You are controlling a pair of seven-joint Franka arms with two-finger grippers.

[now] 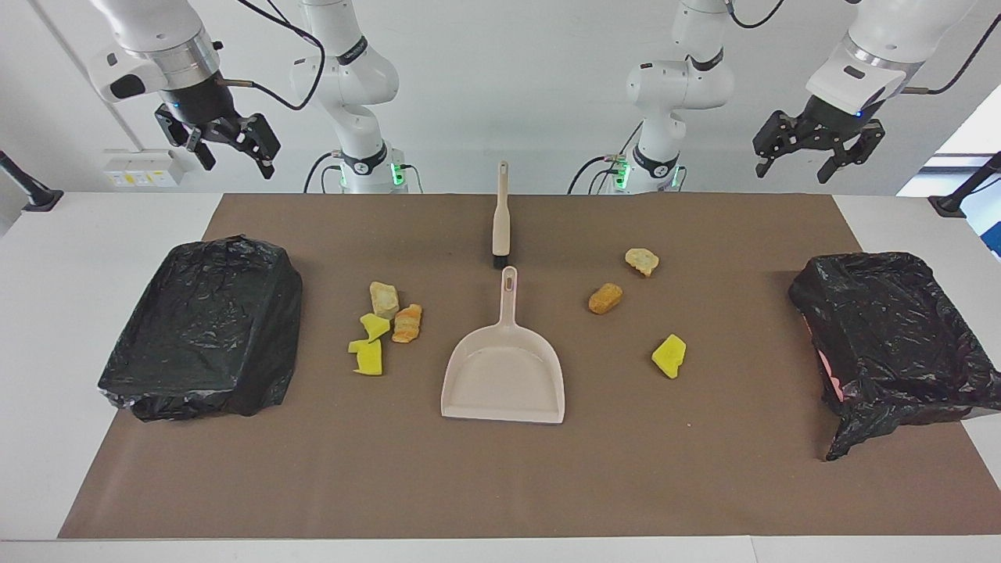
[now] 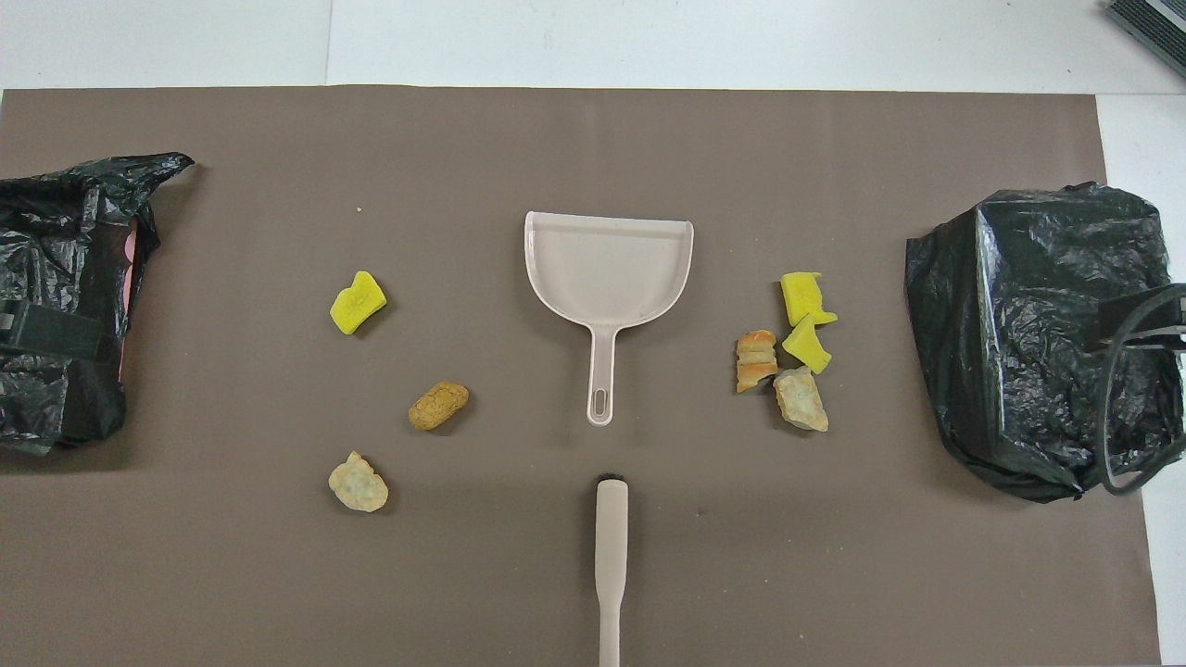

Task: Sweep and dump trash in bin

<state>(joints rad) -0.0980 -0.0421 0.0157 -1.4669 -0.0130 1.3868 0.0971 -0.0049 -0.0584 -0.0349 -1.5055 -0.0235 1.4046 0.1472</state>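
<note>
Brown mat: dustpan handle points toward robots.

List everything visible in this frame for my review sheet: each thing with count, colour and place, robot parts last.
dustpan: one, beige, mid-mat, handle toward the robots.
brush: one, beige with dark bristles, nearer the robots than the dustpan, in line with its handle.
yellow scraps: three; two toward the right arm's end, one toward the left arm's.
tan/orange scraps: four; two beside the yellow pair, two toward the left arm's end.
bins: two, lined with black bags, one at each end of the mat.
mat: one, brown, covering the white table.
right gripper: open, raised, waiting.
left gripper: open, raised, waiting.
</note>
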